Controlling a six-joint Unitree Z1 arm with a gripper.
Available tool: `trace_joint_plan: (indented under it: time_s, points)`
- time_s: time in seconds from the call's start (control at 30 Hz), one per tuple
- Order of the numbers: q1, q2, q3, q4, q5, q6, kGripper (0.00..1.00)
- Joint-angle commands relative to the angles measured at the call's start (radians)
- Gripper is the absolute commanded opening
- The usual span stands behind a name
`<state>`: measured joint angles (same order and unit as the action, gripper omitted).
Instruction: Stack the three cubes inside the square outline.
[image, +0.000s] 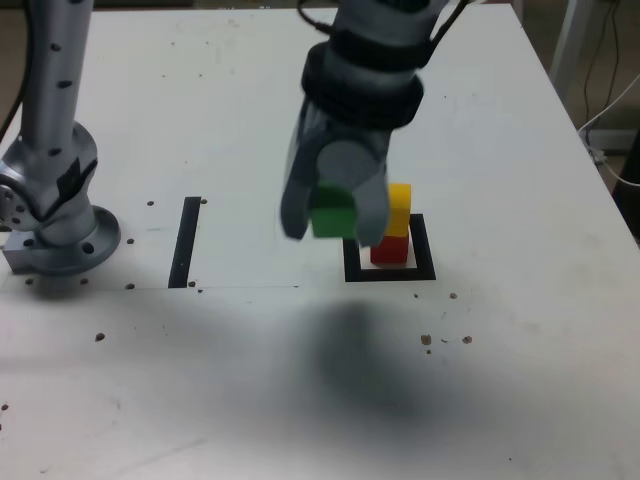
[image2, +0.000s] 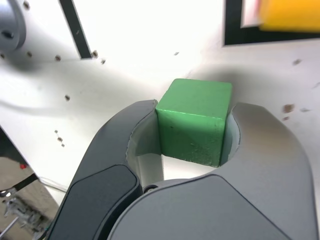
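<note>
The gripper (image2: 189, 132) is clamped on the green cube (image2: 194, 120), which sits between the two fingertips with its top and one side face showing in the wrist view. In the exterior view it is held up above the table (image: 240, 370), while the yellow cube (image: 399, 208) rests on the red cube (image: 389, 251) inside the black square outline (image: 425, 250), near the gripper.

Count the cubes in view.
3: the green cube is held in the gripper, the yellow cube sits on the red cube, inside the square outline.
</note>
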<state>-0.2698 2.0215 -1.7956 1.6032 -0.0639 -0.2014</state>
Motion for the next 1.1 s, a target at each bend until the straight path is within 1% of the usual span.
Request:
trace_joint_plan:
  time_s: [0.0,0.3,0.53,0.73,1.07]
  points:
    - [0.027,0.000,-0.016,0.033,0.008,0.027,0.38]
    - [0.111,0.042,-0.104,0.034,0.028,0.152,0.38]
    - [0.142,0.066,-0.136,0.035,0.045,0.219,0.38]
    - [0.156,0.079,-0.132,0.035,0.054,0.249,0.38]
    - [0.162,0.102,-0.132,0.035,0.062,0.258,0.38]
